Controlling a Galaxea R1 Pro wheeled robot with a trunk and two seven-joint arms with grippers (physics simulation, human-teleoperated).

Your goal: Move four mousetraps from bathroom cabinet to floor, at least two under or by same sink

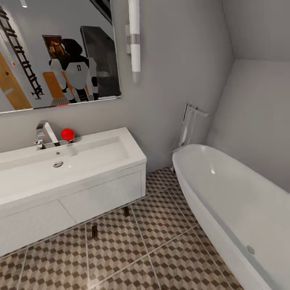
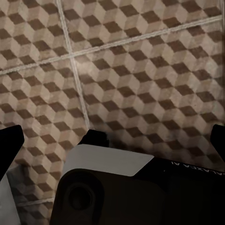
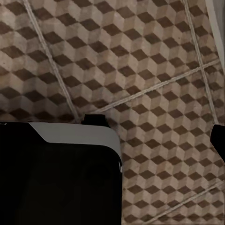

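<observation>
Two mousetraps, small dark-brown slabs, lie on the bathroom floor (image 1: pixel 161 225) along the front of the sink (image 1: pixel 92 161), one (image 1: pixel 94 230) left of the other (image 1: pixel 126 211). The sink is a wide white wall-hung basin with a chrome tap (image 1: pixel 43 135). My left gripper (image 2: pixel 112 140) hangs open over bare patterned tiles, its dark fingertips (image 2: pixel 9 145) far apart with nothing between them. My right gripper (image 3: pixel 117 140) also looks down at tiles, one fingertip (image 3: pixel 219 137) at the picture's edge and nothing held. The cabinet is under the sink.
A white oval bathtub (image 1: pixel 225 201) fills the right side, with a standing chrome tap (image 1: pixel 189 125) at its head. A red round object (image 1: pixel 67 134) sits beside the sink tap. A mirror (image 1: pixel 56 52) above the sink reflects the robot. Grey walls close the corner.
</observation>
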